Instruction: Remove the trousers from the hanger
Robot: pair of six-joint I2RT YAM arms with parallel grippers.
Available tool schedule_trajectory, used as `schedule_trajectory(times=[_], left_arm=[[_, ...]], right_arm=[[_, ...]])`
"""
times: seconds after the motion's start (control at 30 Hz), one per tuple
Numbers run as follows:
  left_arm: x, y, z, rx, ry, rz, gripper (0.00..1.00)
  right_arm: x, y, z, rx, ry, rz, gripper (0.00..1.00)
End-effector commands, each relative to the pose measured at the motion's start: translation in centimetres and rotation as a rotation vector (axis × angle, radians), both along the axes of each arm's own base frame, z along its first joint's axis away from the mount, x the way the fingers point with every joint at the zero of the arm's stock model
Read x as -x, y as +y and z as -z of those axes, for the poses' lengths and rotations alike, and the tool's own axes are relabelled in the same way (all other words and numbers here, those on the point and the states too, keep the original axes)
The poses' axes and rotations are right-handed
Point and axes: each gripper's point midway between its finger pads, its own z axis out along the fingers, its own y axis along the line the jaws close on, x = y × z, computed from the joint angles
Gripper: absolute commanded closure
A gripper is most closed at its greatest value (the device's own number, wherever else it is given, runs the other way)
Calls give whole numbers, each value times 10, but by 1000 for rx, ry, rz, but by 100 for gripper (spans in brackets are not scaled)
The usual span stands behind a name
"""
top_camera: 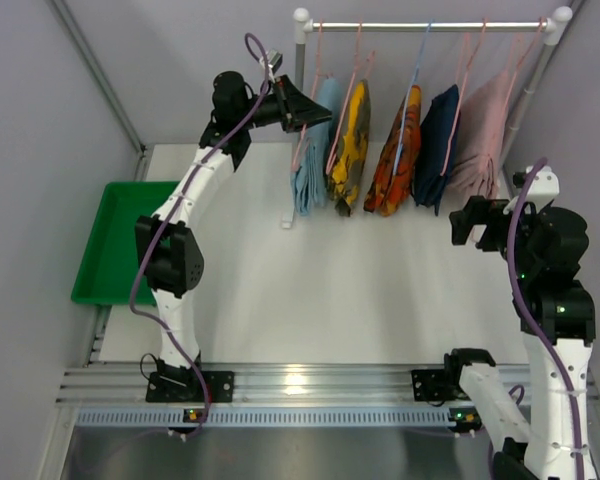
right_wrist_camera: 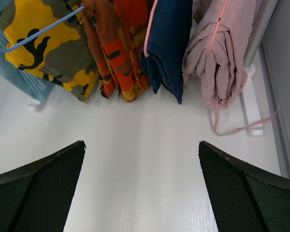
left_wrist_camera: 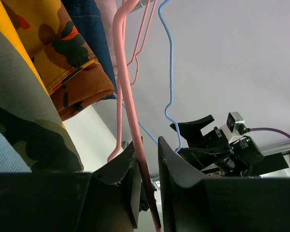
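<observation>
From above, the left tool (top_camera: 308, 112) hides the upper end of the light blue trousers (top_camera: 308, 178).

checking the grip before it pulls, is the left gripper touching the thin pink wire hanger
Cannot tell. Left wrist view: the thin pink wire hanger passes between the left gripper's fingers, overlapping one's edge, gap beside the other.

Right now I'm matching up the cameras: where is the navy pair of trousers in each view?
Top external: the navy pair hangs fourth from the left on the rail.
Left wrist: top edge, left of centre.
Right wrist: top, near centre.
Shared landmark: the orange-red pair beside it.
</observation>
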Motion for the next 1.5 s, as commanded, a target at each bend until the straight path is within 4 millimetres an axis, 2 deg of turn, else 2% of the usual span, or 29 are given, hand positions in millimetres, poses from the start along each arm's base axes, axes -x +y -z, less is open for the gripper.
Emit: schedule_trajectory(times=[0.0,0.03,0.07,0.17,0.2,0.3,0.5,0.63,0.67,0.77,0.83,0.87,1.07,1.1,1.17,1.2,1.47], left_arm=[[18,5,-34,37,-95,15,76],[18,4,-32,32,-82,18,65],[17,5,-29,29,-72,21,57],[13,6,-19,28,-32,42,45],[13,7,-20,29,-41,44,45],[8,8,-15,39,-5,51,53],[6,12,-13,44,32,56,60],[10,14,-16,51,41,71,74],[10,14,-17,51,43,73,81],[12,14,-24,62,28,79,95],[11,14,-27,65,9,81,98],[12,15,-35,71,-23,80,100],[8,16,-63,104,-165,42,100],[11,17,-74,112,-205,37,100],[5,17,-77,116,-212,23,100],[7,18,-88,127,-238,14,100],[16,23,-112,148,-297,-20,100]], right_arm=[[-3,-1,-9,-7,-41,8,1],[-2,-1,-11,-5,-44,9,0],[-1,-1,-10,-4,-40,8,1],[0,-2,-9,2,-34,10,1],[0,-2,-9,2,-34,10,1],[0,-2,-9,3,-34,11,1],[-2,-3,-8,1,-26,13,1],[-3,-2,-7,-4,-26,11,0],[-3,-2,-6,-4,-23,13,0],[-4,-1,-8,-5,-26,7,1],[-5,-1,-8,-5,-25,4,1],[-6,0,-7,-7,-22,0,1],[-6,2,-7,-9,-23,-11,1],[-7,1,-7,-7,-22,-10,1],[-6,1,-7,-5,-24,-11,1],[-6,2,-8,-4,-25,-12,1],[-3,4,-11,-3,-41,-30,1]])
